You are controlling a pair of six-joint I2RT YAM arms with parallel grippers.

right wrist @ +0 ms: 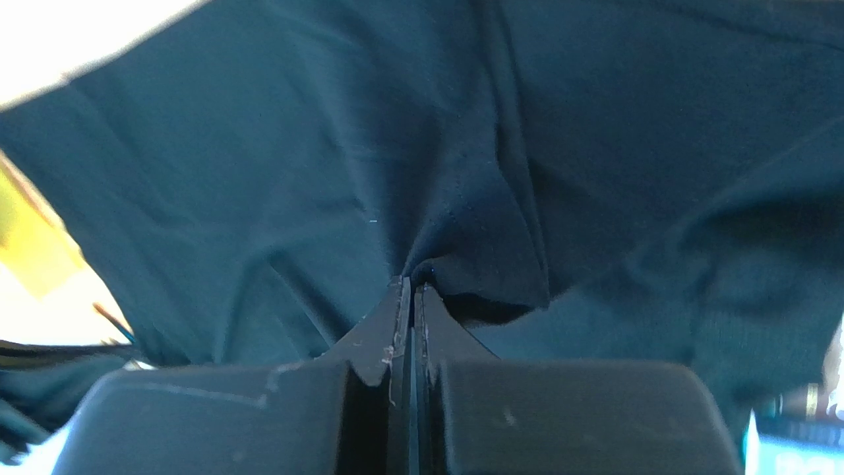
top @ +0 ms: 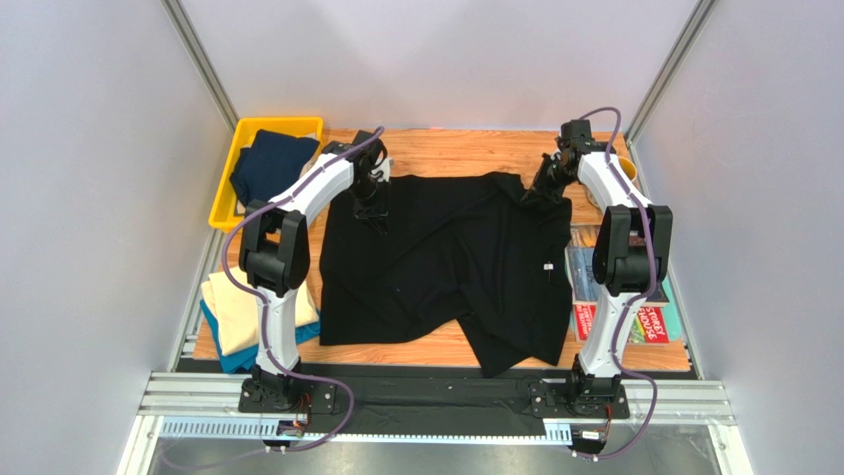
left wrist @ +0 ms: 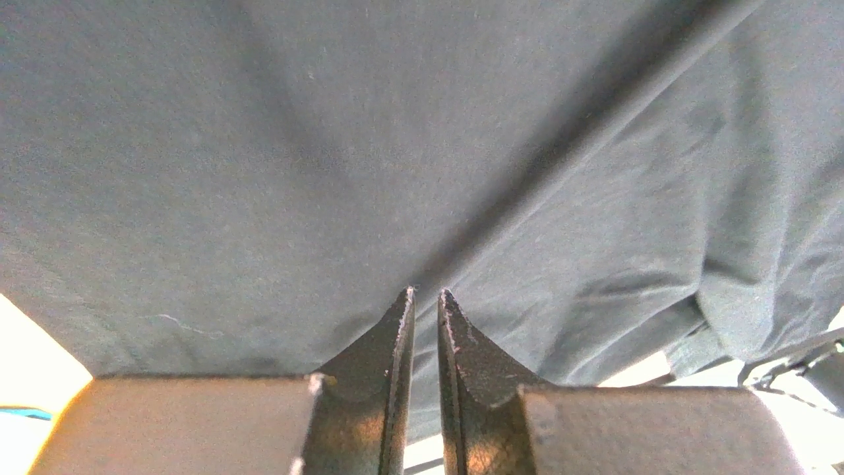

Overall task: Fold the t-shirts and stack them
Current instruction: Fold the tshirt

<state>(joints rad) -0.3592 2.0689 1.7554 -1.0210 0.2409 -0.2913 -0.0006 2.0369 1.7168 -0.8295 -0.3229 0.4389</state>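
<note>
Large plain black cloth t-shirt [top: 446,262]: left gripper [left wrist: 426,294] empty above it, right gripper [right wrist: 410,283] clamped on its far edge. Advise clamping with the left too, then moving both together, equal tension, for square fold.

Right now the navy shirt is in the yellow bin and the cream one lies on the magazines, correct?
No. The top view shows the cream shirt lying on the teal shirt, not on the magazines. The navy shirt is in the yellow bin.

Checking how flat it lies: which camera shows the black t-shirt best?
Top external: the whole black t-shirt shows, spread with its near hem crumpled. Each wrist view shows only a close patch of its cloth.
</note>
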